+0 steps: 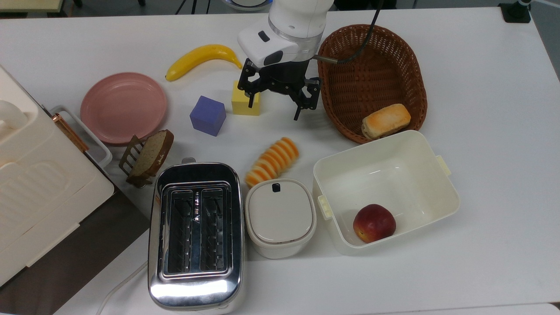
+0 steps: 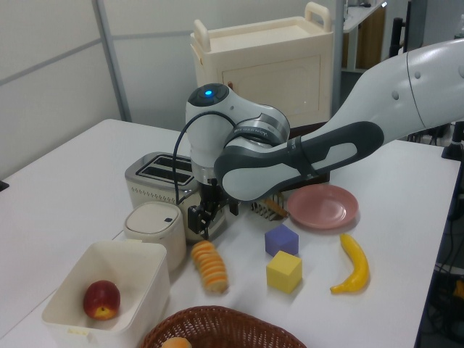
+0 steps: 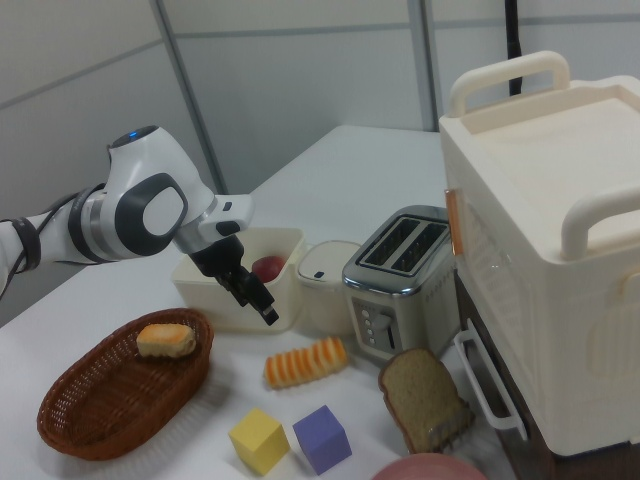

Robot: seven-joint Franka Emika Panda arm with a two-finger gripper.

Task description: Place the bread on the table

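Gripper (image 1: 276,97) hangs wide open and empty above the table (image 1: 481,109), bread (image 1: 272,161) already lying flat mid-table, so just lift straight up, no bumping it.

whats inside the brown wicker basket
One short golden rectangular bun lies at the brown wicker basket's end nearest the white plastic tub; the rest of its woven floor is bare. In the top view, the arm covers a little of the rim.
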